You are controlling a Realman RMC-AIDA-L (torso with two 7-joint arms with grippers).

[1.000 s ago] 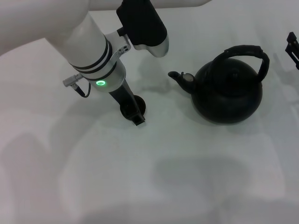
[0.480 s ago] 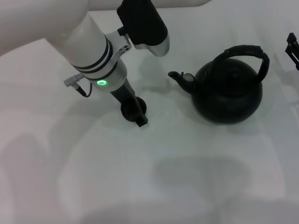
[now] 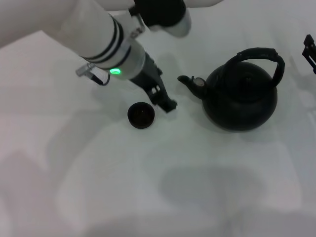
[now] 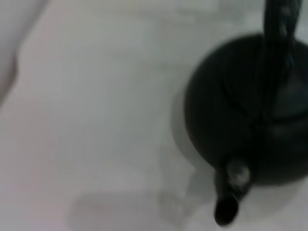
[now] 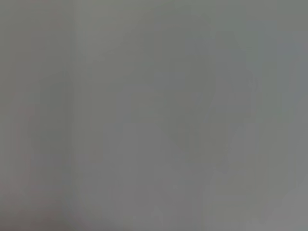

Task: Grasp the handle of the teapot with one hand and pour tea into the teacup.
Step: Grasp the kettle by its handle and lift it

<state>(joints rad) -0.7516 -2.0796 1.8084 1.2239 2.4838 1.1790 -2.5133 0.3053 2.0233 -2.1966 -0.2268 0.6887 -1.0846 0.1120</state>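
Note:
The matte-black teapot (image 3: pixel 240 96) stands at the right of the white table, its spout (image 3: pixel 186 80) pointing left and its arched handle (image 3: pixel 261 54) upright over the lid. The tiny black teacup (image 3: pixel 141 115) stands alone, left of the spout. My left gripper (image 3: pixel 165 101) hangs just above and to the right of the teacup, between it and the spout, open and holding nothing. The left wrist view looks down on the teapot (image 4: pixel 250 110) and its handle (image 4: pixel 279 29). Only a black sliver of my right gripper (image 3: pixel 309 52) shows at the right edge, apart from the teapot.
The white table (image 3: pixel 158 187) carries only the teapot and the teacup. My left arm's white forearm (image 3: pixel 94 29) reaches in from the top left. The right wrist view is a plain grey field.
My left gripper has let go of the teacup, risen and moved right toward the teapot's spout. The teacup now stands uncovered on the table. Teapot and right arm have not moved.

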